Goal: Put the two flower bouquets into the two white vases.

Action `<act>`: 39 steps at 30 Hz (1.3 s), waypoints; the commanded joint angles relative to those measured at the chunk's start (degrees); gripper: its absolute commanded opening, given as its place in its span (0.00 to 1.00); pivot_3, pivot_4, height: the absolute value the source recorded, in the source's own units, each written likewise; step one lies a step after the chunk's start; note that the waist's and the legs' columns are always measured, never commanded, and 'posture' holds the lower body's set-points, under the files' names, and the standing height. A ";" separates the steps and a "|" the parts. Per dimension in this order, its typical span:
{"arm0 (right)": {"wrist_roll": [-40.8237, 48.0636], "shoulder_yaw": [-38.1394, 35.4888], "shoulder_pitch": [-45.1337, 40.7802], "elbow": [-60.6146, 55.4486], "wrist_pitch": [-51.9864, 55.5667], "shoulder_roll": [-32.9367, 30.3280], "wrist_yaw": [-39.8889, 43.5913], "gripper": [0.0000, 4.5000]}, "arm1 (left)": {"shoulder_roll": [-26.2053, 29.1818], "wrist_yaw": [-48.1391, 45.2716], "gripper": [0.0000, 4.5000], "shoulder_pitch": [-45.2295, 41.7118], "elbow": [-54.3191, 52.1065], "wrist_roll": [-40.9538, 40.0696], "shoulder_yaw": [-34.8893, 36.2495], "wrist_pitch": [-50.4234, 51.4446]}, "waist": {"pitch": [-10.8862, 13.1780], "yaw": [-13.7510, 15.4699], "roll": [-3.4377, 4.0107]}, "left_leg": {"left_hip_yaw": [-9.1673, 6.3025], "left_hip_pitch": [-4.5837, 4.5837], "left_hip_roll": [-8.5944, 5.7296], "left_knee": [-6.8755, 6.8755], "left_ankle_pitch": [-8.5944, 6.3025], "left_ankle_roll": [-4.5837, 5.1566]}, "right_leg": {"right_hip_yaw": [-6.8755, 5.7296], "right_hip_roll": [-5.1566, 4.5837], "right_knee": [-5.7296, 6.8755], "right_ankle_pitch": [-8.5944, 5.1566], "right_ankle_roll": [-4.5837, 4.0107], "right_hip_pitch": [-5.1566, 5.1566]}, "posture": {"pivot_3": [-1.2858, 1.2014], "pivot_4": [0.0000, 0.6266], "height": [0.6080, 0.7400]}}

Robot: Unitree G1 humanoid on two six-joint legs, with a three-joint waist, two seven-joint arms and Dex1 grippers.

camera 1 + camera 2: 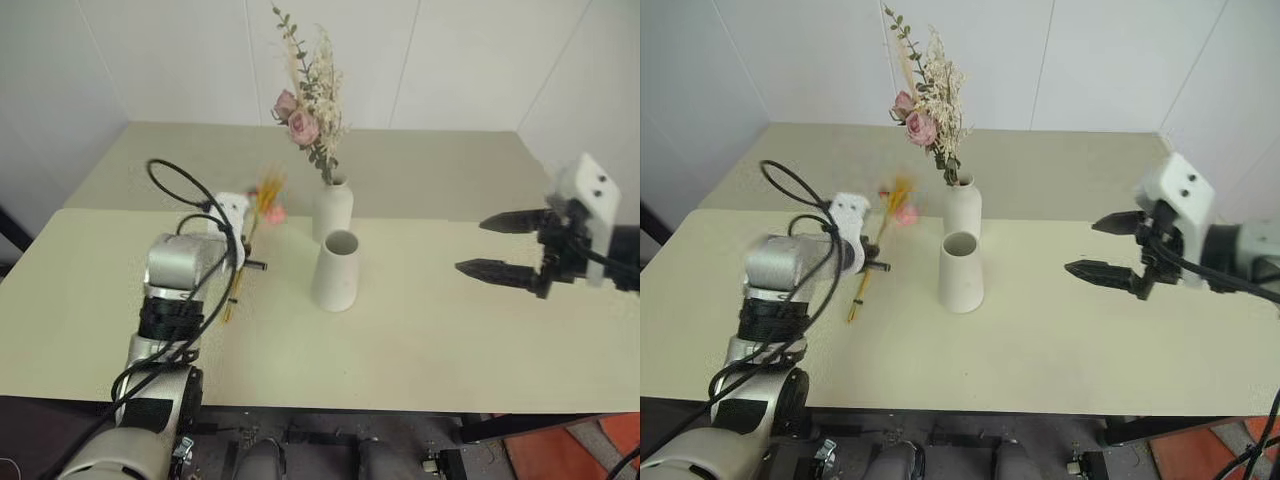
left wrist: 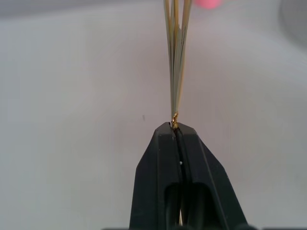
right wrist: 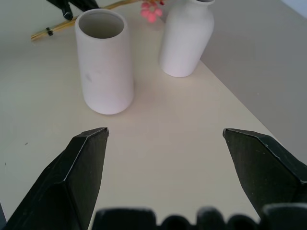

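Slim yellow stalks (image 1: pixel 872 262), golden-pink heads

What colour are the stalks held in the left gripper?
Golden yellow stalks, best seen in the left wrist view.

Both vases are matte white: the bottle-shaped vase (image 1: pixel 333 208) and the cone vase (image 1: pixel 336 271). The rose bouquet (image 1: pixel 308 110) is pink with green-beige sprigs. The slim bouquet (image 1: pixel 878 243) has yellow stalks and golden-pink heads. The counter (image 1: pixel 420 330) is pale cream. Black end effectors.
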 commanded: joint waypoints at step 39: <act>7.23 -30.60 27.61 -13.44 -3.78 3.20 -5.93 1.00 | -8.73 -55.73 0.14 -4.27 16.98 -22.92 -5.71 -52.80 | -0.05 -0.43 -0.02 | 0.09 0.42 -0.01 0.08 0.00 0.00 | 0.13 0.08 -0.10 -0.01 0.16 0.48 | 0.52 0.24 1.00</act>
